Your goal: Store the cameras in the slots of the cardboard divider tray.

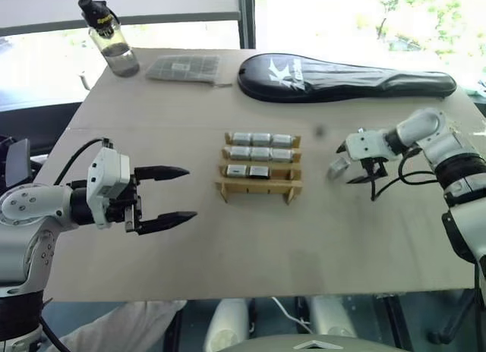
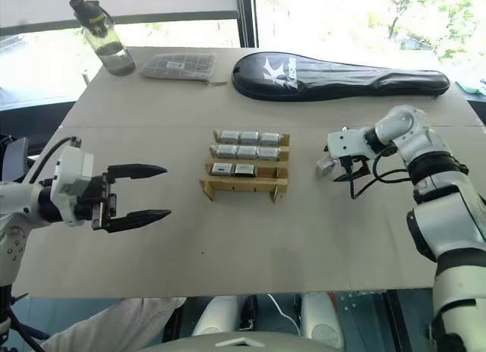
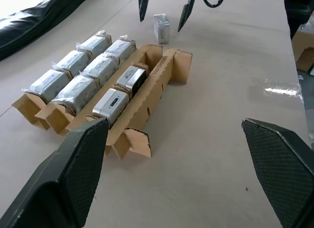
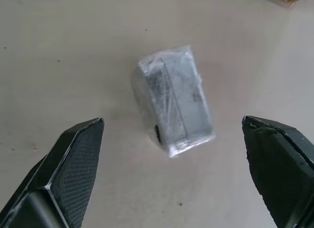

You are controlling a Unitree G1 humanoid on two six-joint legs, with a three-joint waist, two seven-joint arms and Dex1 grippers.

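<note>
The cardboard divider tray (image 1: 260,187) sits mid-table with several silver-grey cameras (image 1: 260,153) in its three rows. Its third row has one free slot at the right end. One more camera (image 4: 174,107), wrapped in clear film, lies on the table to the right of the tray (image 3: 161,27). My right gripper (image 1: 363,177) hangs open just above it, one finger on either side, not touching it. My left gripper (image 1: 190,193) is open and holds nothing, level, left of the tray and pointing at it.
Along the far edge stand a clear water bottle (image 1: 110,37), a flat grey gridded packet (image 1: 184,67) and a long black racket bag (image 1: 345,77). Bare tabletop lies in front of the tray and between it and each gripper.
</note>
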